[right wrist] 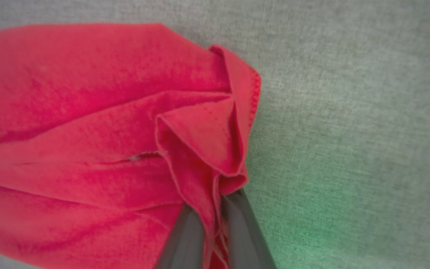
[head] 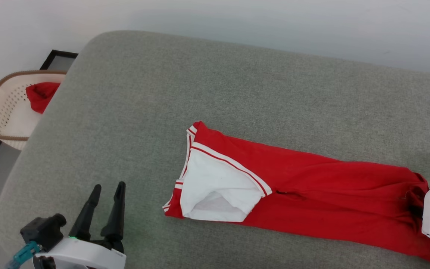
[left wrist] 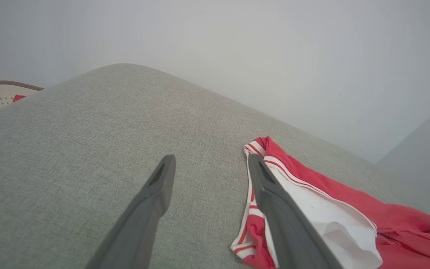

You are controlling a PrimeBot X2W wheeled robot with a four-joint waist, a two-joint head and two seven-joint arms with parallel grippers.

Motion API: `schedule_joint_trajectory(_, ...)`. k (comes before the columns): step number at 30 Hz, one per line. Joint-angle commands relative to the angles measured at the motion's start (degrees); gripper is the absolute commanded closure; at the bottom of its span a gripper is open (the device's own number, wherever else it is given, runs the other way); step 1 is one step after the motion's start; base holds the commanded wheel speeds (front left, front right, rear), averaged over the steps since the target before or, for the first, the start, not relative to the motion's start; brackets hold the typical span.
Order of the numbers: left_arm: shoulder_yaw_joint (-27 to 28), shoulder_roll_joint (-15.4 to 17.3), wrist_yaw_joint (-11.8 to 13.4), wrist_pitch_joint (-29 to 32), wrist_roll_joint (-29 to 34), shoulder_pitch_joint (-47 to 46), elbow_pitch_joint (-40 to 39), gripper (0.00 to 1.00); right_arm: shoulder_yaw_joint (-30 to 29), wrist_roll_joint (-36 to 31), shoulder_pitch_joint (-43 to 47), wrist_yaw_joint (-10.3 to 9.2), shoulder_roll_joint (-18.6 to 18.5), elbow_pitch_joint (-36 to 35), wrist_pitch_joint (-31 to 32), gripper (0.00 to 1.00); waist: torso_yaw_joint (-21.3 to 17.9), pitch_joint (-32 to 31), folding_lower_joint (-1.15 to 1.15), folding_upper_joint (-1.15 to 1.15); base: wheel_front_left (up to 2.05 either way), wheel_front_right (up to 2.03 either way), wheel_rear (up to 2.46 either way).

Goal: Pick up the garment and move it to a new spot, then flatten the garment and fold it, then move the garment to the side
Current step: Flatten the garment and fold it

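Head view: garment (head: pixel 312 186) lies as long narrow strip on grey cushion (head: pixel 162 82), long axis running left to right, dipping slightly toward right. Right gripper (right wrist: pixel 215 201) clamped on bunched red hem at right end. Left gripper (head: pixel 109 185) spread, empty, near and to left of white sleeve (head: pixel 215 179). Collar end nearer this arm; next grab likely there.
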Motion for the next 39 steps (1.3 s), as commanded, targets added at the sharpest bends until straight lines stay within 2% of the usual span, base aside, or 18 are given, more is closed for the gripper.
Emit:
schedule_joint_trajectory(1,0.3,-0.2,-0.4,-0.2,0.3,-0.3,0.2,0.0,0.8,0.4,0.5,-0.09,0.7,1.7,-0.1,1.0,0.0,0.0,0.0,0.0,0.0,0.0,0.0)
schedule_joint_trajectory(15,1.5,-0.9,-0.9,-0.2,1.3,1.4,0.8,0.0,-0.1,1.5,-1.9,-0.09,-5.4,3.0,-3.2,1.0,-1.1,-2.0,0.0,0.0,0.0,0.0,0.0)
schedule_joint_trajectory(23,1.2,-0.2,-0.9,-0.2,1.1,1.9,0.9,0.0,-3.3,0.7,-2.3,-0.09,-9.6,7.7,-5.0,1.0,-2.1,-3.0,0.0,0.0,0.0,0.0,0.0)
schedule_joint_trajectory(31,1.0,0.6,-1.0,-0.2,0.3,3.2,0.8,0.0,-4.1,0.2,-2.4,-0.09,-9.7,10.1,-6.0,1.0,-3.7,-4.6,0.0,0.0,0.0,0.0,0.0)
schedule_joint_trajectory(39,1.5,1.1,-1.0,-0.2,0.2,4.5,0.9,0.0,-1.7,2.6,-0.1,-0.08,-9.0,2.1,-3.7,1.0,-5.8,-6.8,0.0,0.0,0.0,0.0,0.0)
